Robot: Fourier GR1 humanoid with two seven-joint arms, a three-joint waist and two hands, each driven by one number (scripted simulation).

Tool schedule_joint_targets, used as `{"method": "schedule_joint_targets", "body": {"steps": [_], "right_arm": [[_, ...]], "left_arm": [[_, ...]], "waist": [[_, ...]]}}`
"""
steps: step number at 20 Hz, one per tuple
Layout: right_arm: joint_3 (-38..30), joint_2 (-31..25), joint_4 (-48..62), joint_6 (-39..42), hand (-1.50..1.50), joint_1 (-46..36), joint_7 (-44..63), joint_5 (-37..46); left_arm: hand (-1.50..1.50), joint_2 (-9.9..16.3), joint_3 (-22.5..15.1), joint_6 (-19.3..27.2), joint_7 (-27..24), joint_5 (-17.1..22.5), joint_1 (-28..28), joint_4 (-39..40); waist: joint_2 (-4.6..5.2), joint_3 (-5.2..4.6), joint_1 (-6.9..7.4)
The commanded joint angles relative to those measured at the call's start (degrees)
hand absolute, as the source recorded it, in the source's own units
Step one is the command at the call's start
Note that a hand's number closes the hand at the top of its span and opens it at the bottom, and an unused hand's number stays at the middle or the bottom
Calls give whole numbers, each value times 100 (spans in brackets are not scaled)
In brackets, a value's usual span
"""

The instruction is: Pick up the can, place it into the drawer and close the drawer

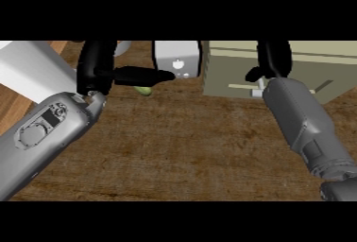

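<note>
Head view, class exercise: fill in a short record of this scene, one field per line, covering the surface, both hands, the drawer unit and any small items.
Surface: brown wooden counter
Left hand: black hand at upper left, thumb pointing right toward the white block
Right hand: black hand over the drawer unit's front
Drawer unit: beige box at upper right, pale handle partly hidden by the right forearm
White block: white object at top centre
Green item: small green object just below the left thumb
Can: cannot identify
</note>
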Motion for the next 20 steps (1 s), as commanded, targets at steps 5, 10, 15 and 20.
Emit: {"method": "schedule_joint_targets", "body": {"steps": [5, 10, 15, 20], "right_arm": [[-796, 343, -155, 219, -150, -660, -881, -1058], [-1340, 565, -228, 316, -150, -514, -1490, -1731], [-1889, 599, -295, 874, -150, -681, -1927, -2421], [-2369, 569, -257, 1492, -150, -801, -2106, -3048]], "left_arm": [[-150, 17, 112, -93, -40, -21, 174, -56], [-150, -2, 191, -39, -358, -83, 545, -161], [-150, 202, 249, -207, -272, -36, 776, -348], [-150, 223, 291, -102, -167, -163, 836, -498]], "waist": [[36, 23, 44], [23, 17, -7], [-30, 12, -53], [-72, 7, -172]]}}
